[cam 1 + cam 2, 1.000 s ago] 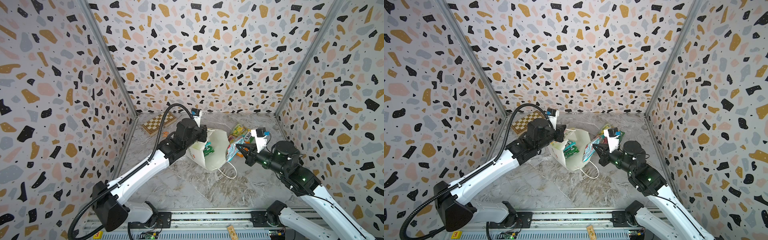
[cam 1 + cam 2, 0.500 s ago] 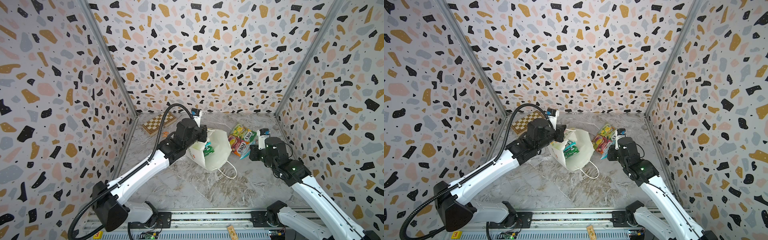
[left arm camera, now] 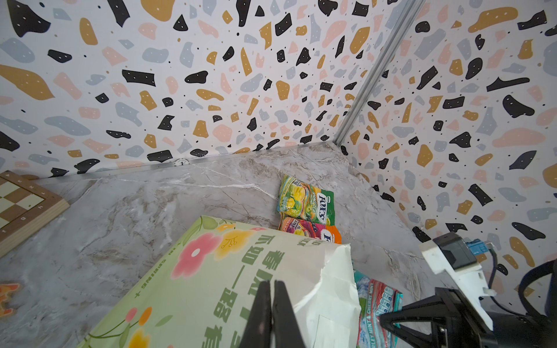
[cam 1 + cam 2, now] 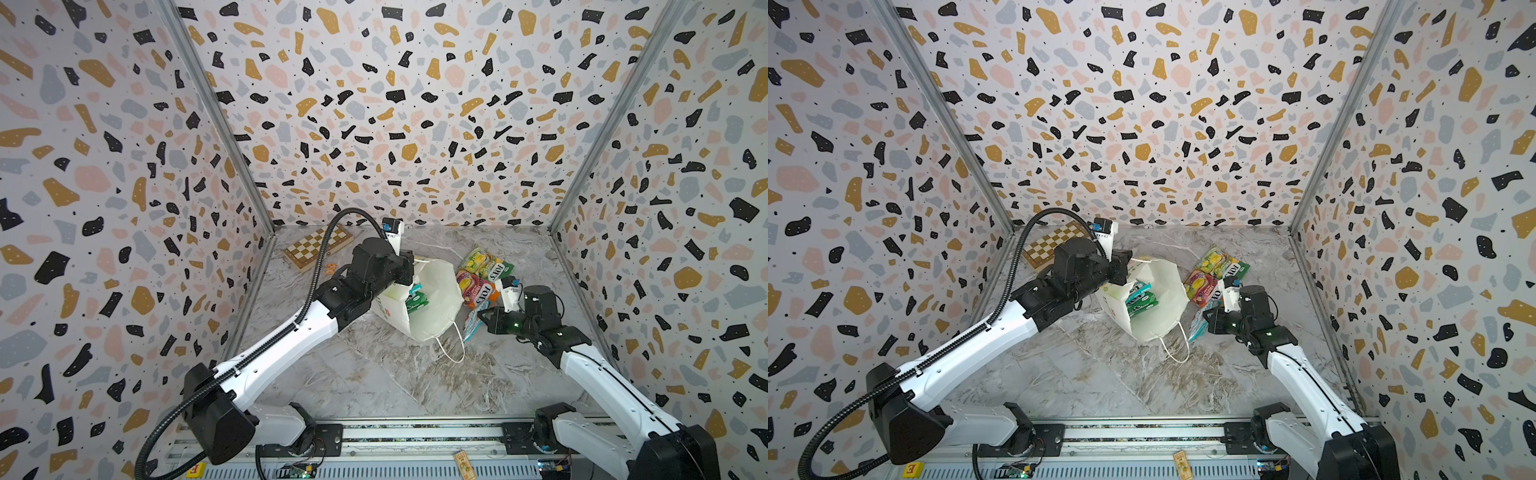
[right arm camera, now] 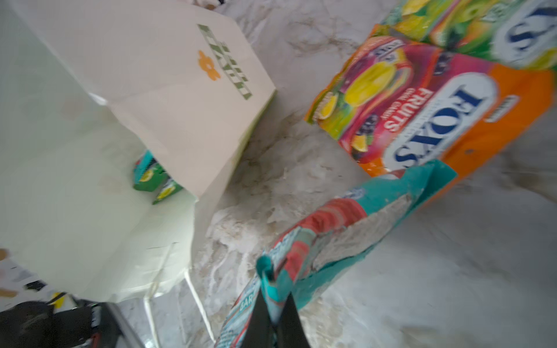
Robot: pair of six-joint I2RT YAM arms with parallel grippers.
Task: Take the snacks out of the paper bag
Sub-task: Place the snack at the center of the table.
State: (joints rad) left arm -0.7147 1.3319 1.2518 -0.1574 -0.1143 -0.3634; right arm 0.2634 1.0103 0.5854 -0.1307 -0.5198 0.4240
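**Right gripper clamped on teal packet beside the bag; left gripper pinching the bag**

- Right gripper [image 5: 274, 304]: jaws closed on one corner of a teal packet [image 5: 346, 238]. The packet hangs crumpled from the fingertips, low over the marble table [image 4: 374, 374].
- The teal packet is outside the paper bag [image 4: 436, 299], just beside its open mouth and near the cord handle [image 4: 451, 349] lying on the table.
- Beyond the gripper lies an orange-red packet [image 5: 437, 114], flat on the table. The far end of the teal packet overlaps its edge in the right wrist view. A green-yellow packet [image 4: 484, 266] lies past it, partly overlapping it.
- Left gripper [image 3: 271, 289]: fingers pressed together, pinching the bag's printed side wall at the edge away from the right arm. The bag leans, its mouth turned toward the right gripper.
- Inside the bag there are green packets [image 4: 1142, 299] against the inner wall.
- At the far left corner there is a chessboard box [image 4: 318, 245], with an orange scrap [image 4: 331, 268] just in front of it.
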